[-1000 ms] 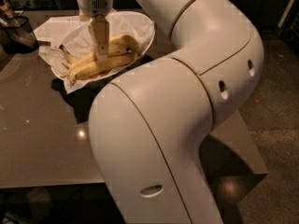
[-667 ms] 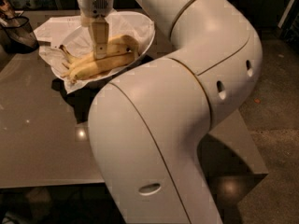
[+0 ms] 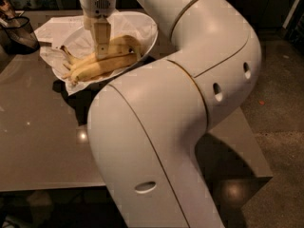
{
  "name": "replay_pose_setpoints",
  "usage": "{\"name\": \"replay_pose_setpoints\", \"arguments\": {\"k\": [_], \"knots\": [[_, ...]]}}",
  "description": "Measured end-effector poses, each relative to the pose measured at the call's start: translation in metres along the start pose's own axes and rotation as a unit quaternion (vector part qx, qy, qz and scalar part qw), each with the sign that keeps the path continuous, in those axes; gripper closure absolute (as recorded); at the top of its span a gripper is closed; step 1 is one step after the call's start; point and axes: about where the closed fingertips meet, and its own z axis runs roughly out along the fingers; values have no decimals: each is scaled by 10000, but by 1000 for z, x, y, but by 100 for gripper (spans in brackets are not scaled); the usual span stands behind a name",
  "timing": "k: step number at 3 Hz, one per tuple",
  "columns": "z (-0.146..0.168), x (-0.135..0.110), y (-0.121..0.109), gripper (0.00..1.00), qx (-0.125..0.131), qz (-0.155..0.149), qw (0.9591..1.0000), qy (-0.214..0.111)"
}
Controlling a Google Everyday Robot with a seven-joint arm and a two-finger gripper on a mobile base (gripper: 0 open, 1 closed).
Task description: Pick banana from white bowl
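Bananas (image 3: 105,62) on crumpled paper (image 3: 56,28) in white bowl (image 3: 147,30), end effector (image 3: 102,55) down on them, grip unclear.

We see a glossy white bowl (image 3: 150,32) lined with crumpled paper (image 3: 54,30), a smooth reflective table (image 3: 42,137), and the smooth-shelled gripper (image 3: 101,56) at upper left, at the matt banana (image 3: 111,63).
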Motion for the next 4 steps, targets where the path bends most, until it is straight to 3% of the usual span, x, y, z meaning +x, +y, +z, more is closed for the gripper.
{"name": "replay_pose_setpoints", "arguments": {"k": [1, 2, 4], "knots": [[5, 1, -2, 33, -57, 19, 10000, -31], [12, 3, -2, 46, -133, 36, 9999, -46], [27, 7, 8, 45, -403, 134, 9991, -89]]}}
